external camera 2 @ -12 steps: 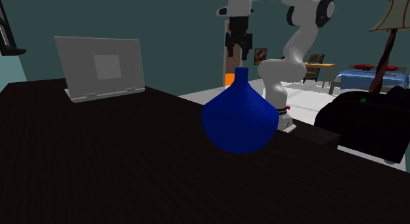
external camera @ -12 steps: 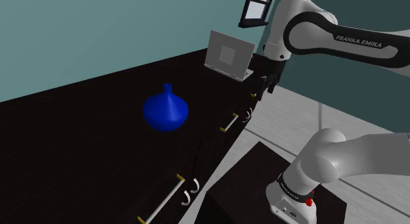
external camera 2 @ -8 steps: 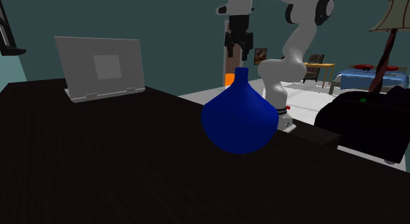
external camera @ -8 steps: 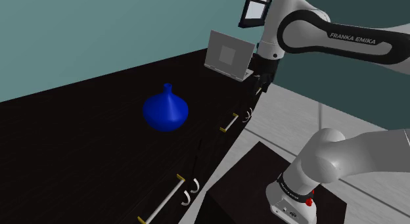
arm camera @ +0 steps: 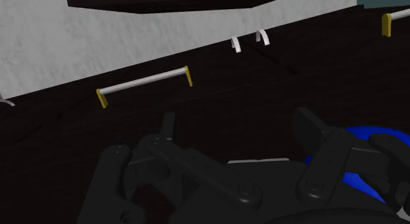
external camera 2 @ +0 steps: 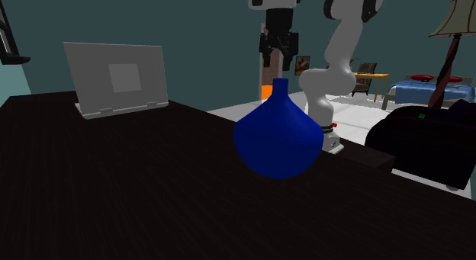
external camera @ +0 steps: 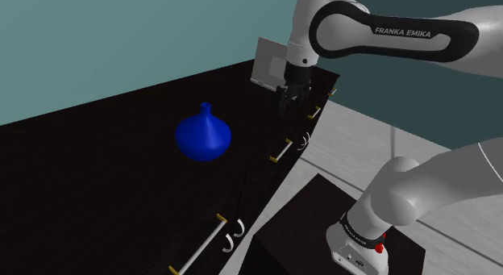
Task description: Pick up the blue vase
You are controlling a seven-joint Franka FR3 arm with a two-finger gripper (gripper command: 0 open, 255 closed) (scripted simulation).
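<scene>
The white arm has swung across in the last moment. Its black two-finger tool [external camera: 288, 101] hung out past the drawer front a moment ago. It now sits above the front edge of the dark wood table [external camera: 97, 193], just in front of the open grey laptop [external camera: 266, 62] at the far corner. From the second exterior view the tool [external camera 2: 278, 43] has also shifted a little and stands behind the vase's neck, though well back from it.

The round-bellied, narrow-necked blue vase [external camera: 203, 135] has not stirred. It stands upright near the middle of the table, back from the front edge with its drawer handles [external camera: 282, 151] and well apart from the laptop [external camera 2: 118, 79]. In the second exterior view the vase [external camera 2: 278, 133] is untouched, with bare table [external camera 2: 114, 197] all round it.

The tool [arm camera: 240, 127] is spread wide and carries nothing. In the wrist view its two fingers stand clearly apart, with only dark drawer fronts and a pale bar handle [arm camera: 144, 81] between and beyond them. A sliver of the vase [arm camera: 371, 132] peeps out past one finger, so the tool is not yet lined up on it.

I take this as the start of the approach. The arm has turned towards the vase, but most of the reach along the table is left, and then the descent. The neck is slim and the belly broad and smooth, so I would expect the neck to give the surer hold. A knock on the belly on the way in could tip or slide it.
</scene>
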